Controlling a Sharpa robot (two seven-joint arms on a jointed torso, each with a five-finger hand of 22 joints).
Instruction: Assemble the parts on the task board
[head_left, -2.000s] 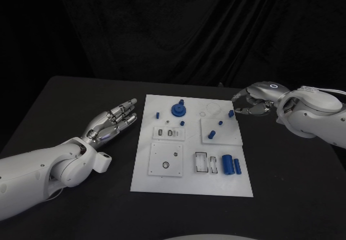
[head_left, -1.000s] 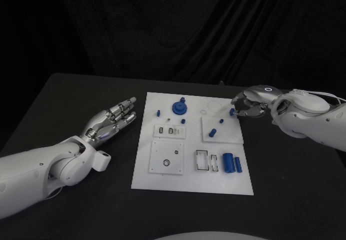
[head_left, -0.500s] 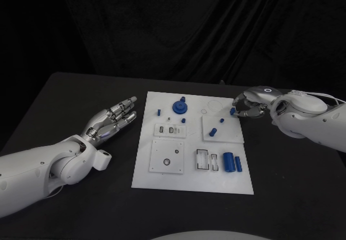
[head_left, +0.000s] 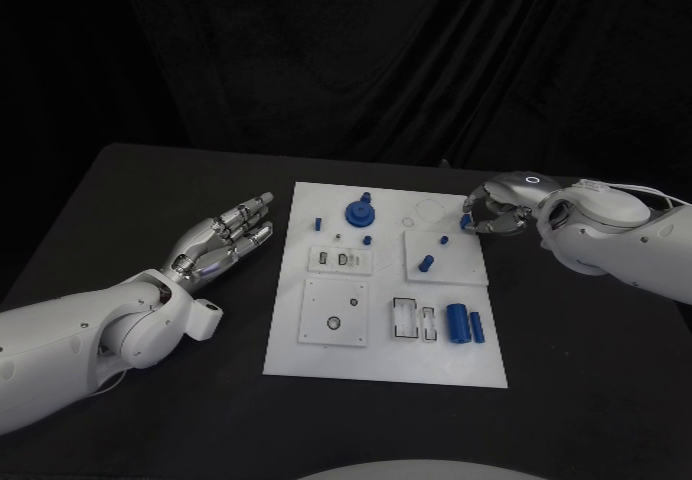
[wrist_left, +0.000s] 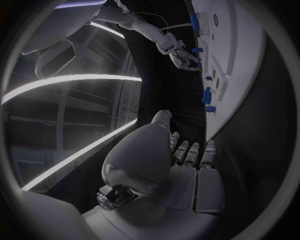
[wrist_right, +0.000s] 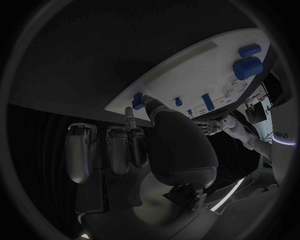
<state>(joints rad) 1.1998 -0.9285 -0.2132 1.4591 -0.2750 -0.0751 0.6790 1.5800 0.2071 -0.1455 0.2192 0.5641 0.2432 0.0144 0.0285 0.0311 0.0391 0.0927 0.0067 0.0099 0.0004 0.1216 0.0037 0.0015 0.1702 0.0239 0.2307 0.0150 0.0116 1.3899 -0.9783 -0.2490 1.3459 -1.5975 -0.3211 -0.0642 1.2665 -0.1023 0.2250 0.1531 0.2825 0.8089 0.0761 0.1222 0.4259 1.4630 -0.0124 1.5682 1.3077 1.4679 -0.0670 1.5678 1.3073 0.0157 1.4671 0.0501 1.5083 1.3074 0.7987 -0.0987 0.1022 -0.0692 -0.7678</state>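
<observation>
While the left robot hand (head_left: 228, 240) is held open above the table (head_left: 130, 200), the right robot hand (head_left: 498, 213) pinches a small blue peg (head_left: 464, 224) at the task board (head_left: 375, 355) corner.

- One task board (head_left: 382, 362), the white plate in the middle of the frame on the one black table (head_left: 130, 200).
- Three raised white panels on the board: one at centre left (head_left: 340, 261), one at lower left (head_left: 333, 313), one at centre right (head_left: 438, 256).
- Nine blue parts in the head view: a large round one and a peg (head_left: 359, 211) at upper middle, a small peg (head_left: 316, 224) to its left, a small one (head_left: 366, 241) below it, one on the centre-right panel (head_left: 426, 264), one small one (head_left: 441, 238) above that, one at the board's upper right edge (head_left: 466, 222), and two cylinders (head_left: 454, 324) (head_left: 476, 328) at lower right.
- Two hands: left hand (head_left: 224, 243), right hand (head_left: 498, 211).
</observation>
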